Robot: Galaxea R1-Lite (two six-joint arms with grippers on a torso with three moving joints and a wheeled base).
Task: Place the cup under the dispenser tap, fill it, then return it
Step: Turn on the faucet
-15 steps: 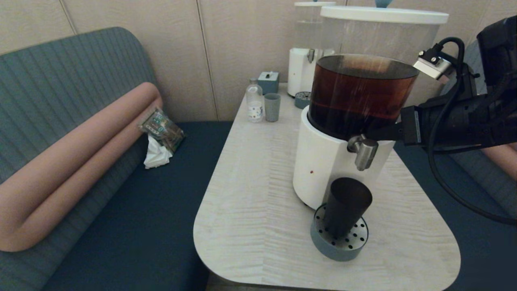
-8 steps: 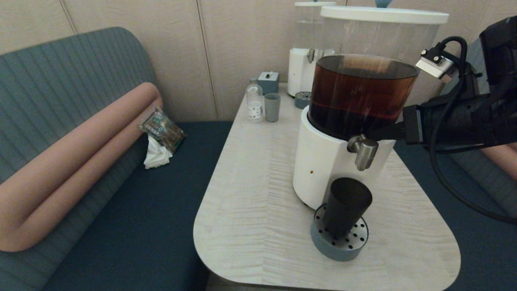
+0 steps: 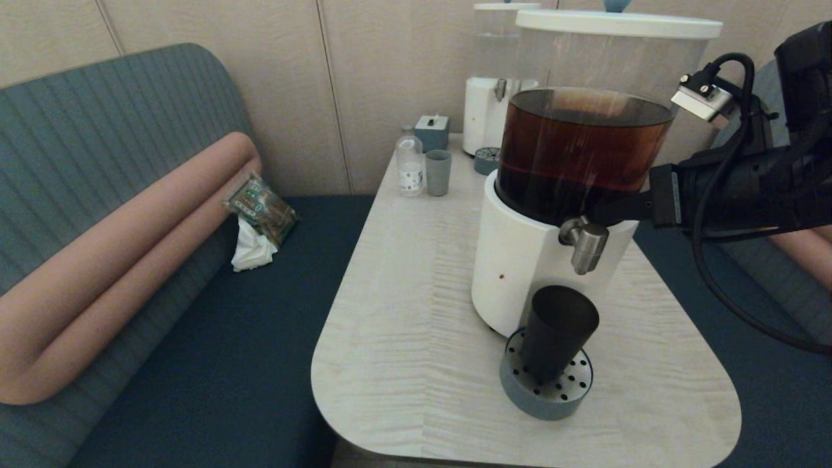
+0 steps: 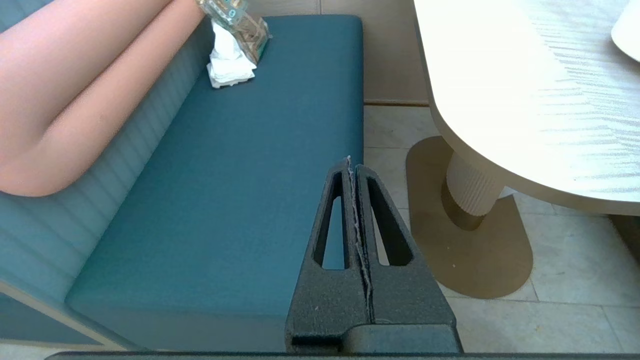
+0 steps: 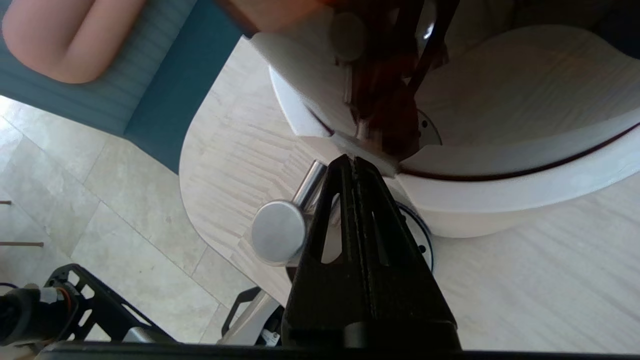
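The dark cup point(image 3: 559, 330) stands upright on the round grey-blue drip tray point(image 3: 520, 390), right under the steel dispenser tap point(image 3: 586, 244) of the big dispenser point(image 3: 520, 260) with brown liquid. My right gripper point(image 3: 599, 213) is shut and empty. Its tips sit just above and behind the tap, against the rim of the white base. In the right wrist view the shut right gripper point(image 5: 354, 160) lies beside the tap's round top point(image 5: 278, 231); the cup is hidden there. My left gripper point(image 4: 351, 164) is shut and empty, parked low beside the table over the sofa seat's edge.
A small grey-green cup point(image 3: 438, 172), a clear bottle point(image 3: 409, 162) and a small box point(image 3: 432, 132) stand at the table's point(image 3: 403, 312) far end, near a second dispenser point(image 3: 484, 114). Sofa seats point(image 3: 214, 338) flank the table. A packet and tissue point(image 3: 257, 221) lie on the left sofa.
My right arm has barely moved, with its tips still by the tap. The cup and the left arm have not moved.
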